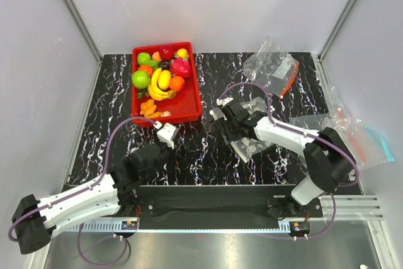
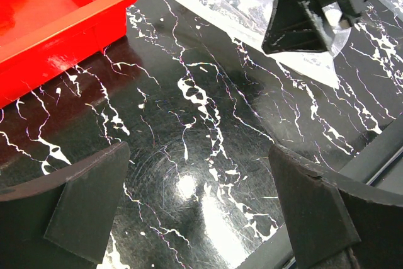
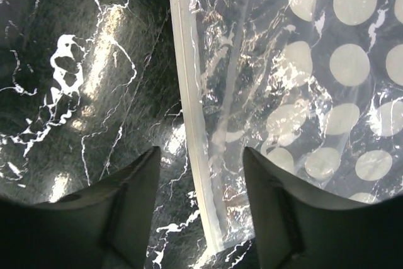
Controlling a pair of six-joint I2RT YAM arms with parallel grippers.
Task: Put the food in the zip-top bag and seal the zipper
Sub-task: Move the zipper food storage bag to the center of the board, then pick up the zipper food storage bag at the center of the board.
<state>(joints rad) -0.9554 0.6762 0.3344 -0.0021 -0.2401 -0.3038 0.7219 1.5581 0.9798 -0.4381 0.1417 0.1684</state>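
The food lies in a red tray point(image 1: 189, 110) at the back left: a yellow banana bunch point(image 1: 160, 87), a green apple point(image 1: 140, 79), a round orange point(image 1: 177, 83) and a yellow oval fruit point(image 1: 182, 53). The dotted zip-top bag point(image 1: 250, 147) lies flat on the table mid-right and looks empty. My right gripper point(image 1: 232, 135) is open just above it. In the right wrist view its jaws point(image 3: 201, 206) straddle the whitish zipper point(image 3: 189, 111) at the bag's point(image 3: 327, 92) edge, without touching. My left gripper point(image 1: 169, 143) is open and empty point(image 2: 198, 206) over bare table near the tray's front corner point(image 2: 56, 11).
A pink dragon fruit point(image 1: 181, 67) and a dark red apple point(image 1: 166, 52) share the tray. A clear bag with an orange-red zipper point(image 1: 274, 67) lies at the back right. More clear bags point(image 1: 359, 133) lie at the right edge. White walls enclose the table.
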